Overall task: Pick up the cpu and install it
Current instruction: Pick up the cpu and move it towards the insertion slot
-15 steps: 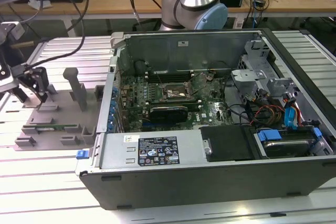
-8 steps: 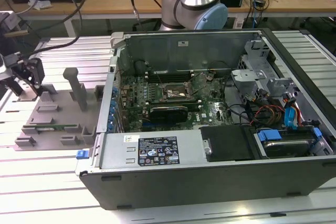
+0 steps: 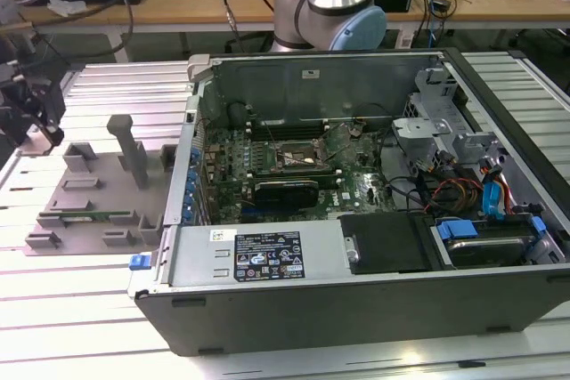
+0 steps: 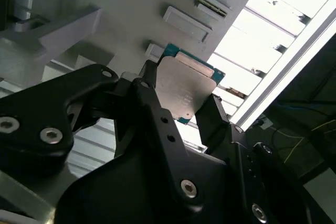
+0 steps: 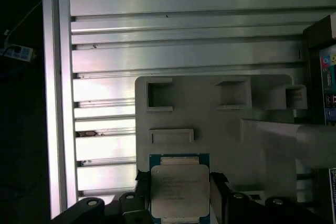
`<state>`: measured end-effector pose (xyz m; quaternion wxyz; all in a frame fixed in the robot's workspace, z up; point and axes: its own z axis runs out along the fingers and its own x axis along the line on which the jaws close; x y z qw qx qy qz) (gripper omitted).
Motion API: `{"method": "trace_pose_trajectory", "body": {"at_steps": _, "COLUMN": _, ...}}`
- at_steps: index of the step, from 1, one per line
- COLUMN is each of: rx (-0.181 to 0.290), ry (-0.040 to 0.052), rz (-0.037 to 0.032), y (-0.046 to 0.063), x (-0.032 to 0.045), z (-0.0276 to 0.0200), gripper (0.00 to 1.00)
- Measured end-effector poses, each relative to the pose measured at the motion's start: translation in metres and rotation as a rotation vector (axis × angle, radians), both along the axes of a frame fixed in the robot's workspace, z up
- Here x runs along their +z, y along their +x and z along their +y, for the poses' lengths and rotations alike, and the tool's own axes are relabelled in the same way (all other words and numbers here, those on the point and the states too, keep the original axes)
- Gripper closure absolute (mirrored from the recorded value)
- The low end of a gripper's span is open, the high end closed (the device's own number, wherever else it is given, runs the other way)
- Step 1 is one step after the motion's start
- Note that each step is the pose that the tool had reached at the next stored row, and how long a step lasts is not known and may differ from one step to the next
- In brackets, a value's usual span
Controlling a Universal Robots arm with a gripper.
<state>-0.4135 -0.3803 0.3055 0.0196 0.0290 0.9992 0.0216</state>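
Note:
The cpu [image 5: 179,190] is a flat square chip with a silver-grey metal top and a teal rim. My gripper [image 5: 179,186] is shut on it, one black finger [image 5: 140,182] on each of two opposite edges. In the second wrist view the cpu [image 4: 186,90] sits tilted between the black fingers [image 4: 212,116] of the gripper [image 4: 181,100], held over the grey holder plate [image 4: 121,9]. In the exterior view the gripper [image 3: 34,126] hangs at the far left, above the holder plate [image 3: 98,193]. The dark socket [image 3: 298,159] lies in the motherboard inside the open computer case [image 3: 267,260].
The holder plate carries raised blocks, a tall grey post [image 3: 132,150] and a thin green memory stick [image 3: 89,214]. The case walls stand between plate and motherboard. Cables and a blue drive bracket [image 3: 485,229] crowd the case's right side. The ribbed aluminium table [image 5: 184,24] lies underneath.

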Motion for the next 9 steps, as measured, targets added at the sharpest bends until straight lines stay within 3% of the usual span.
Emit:
{"method": "trace_pose_trajectory", "body": {"at_steps": 5, "rx": 0.000, "ry": -0.0007, "rz": 0.0000, "y": 0.000, "x": 0.0244, "z": 0.0002, "gripper": 0.46}}
{"method": "trace_pose_trajectory", "body": {"at_steps": 9, "rx": 0.000, "ry": -0.0008, "rz": 0.0000, "y": 0.000, "x": 0.0382, "z": 0.0002, "gripper": 0.46}}
